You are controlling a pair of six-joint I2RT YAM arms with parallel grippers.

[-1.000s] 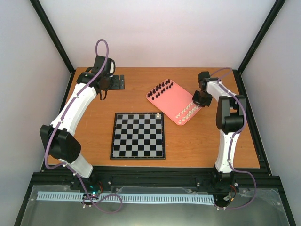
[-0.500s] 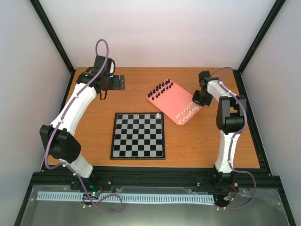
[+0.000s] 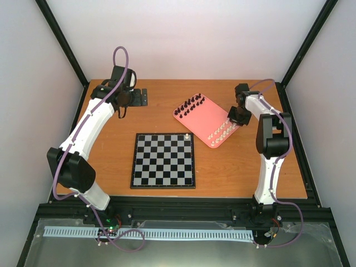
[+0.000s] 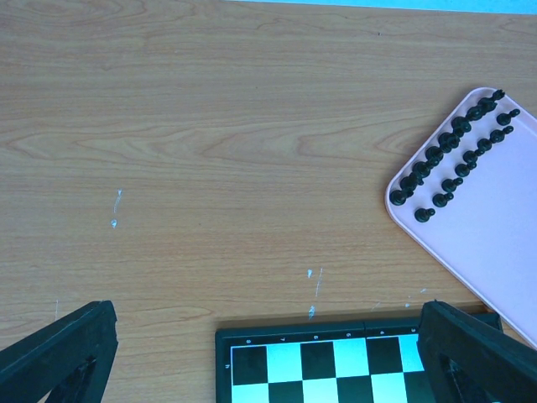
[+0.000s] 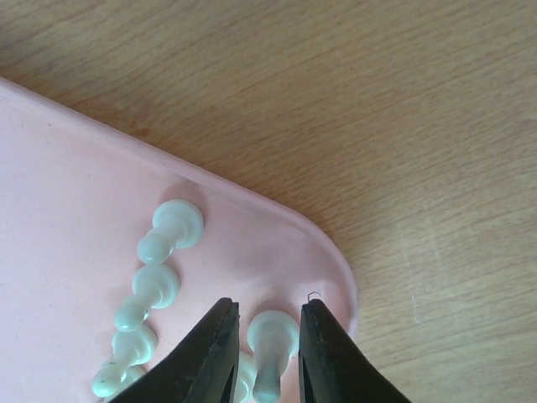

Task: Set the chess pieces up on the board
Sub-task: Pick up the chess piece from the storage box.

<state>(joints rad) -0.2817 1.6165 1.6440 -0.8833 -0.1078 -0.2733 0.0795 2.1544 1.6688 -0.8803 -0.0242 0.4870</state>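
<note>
Care counts: black right fingers (image 5: 210, 353) stand narrow around one cream-white chess piece (image 5: 273, 332) at the right corner of the pink plastic tray (image 5: 67, 185); whether they pinch it, I cannot tell. Grip low, lift straight, spare the neighbours (image 5: 159, 285). Black left fingers (image 4: 59, 353) gape wide. One white piece (image 3: 187, 135) stands at the far right corner of the checked black-and-silver board (image 3: 163, 160); black pieces (image 4: 453, 155) number roughly sixteen, in two rows.

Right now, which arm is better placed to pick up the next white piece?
Right. The right gripper straddles a white piece at the corner of the pink tray. The left gripper hangs open over the table, far from the white pieces.
</note>
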